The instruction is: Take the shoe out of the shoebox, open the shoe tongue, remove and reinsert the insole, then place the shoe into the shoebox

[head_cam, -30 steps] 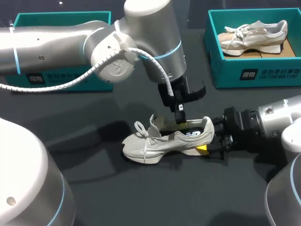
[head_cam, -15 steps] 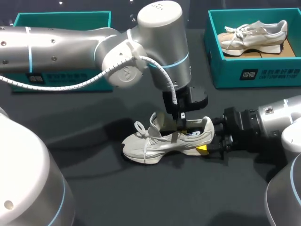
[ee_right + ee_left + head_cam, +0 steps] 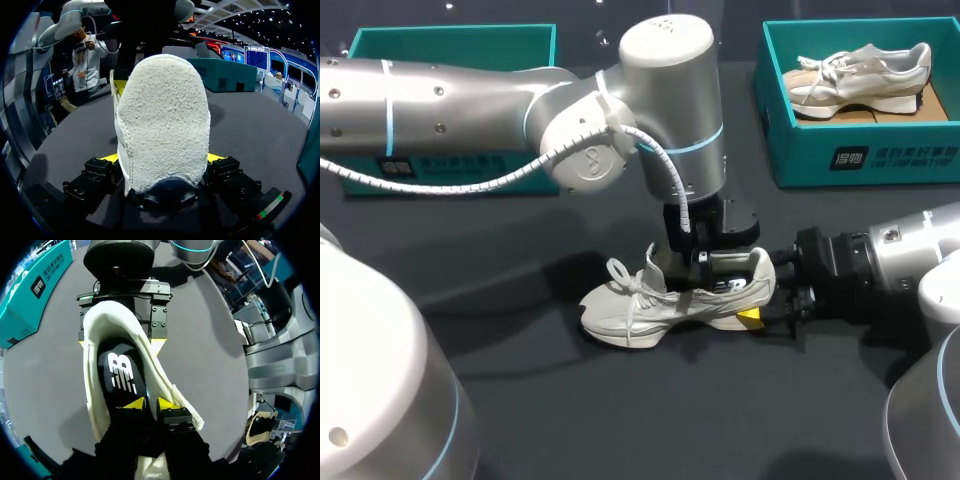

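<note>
Shoe (image 3: 670, 295) upright on table (image 3: 620, 410); right gripper (image 3: 161, 159) clamps its heel from both sides; left gripper (image 3: 150, 404) down in the opening over the insole (image 3: 122, 375), grip cannot be told. Judged: shoe light, upper soft; insole floppy, best pinched at its heel edge.

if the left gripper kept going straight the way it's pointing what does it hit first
The black insole inside the shoe: the left gripper points down into the shoe's opening, right at the insole. Whether it touches yet is unclear.
</note>
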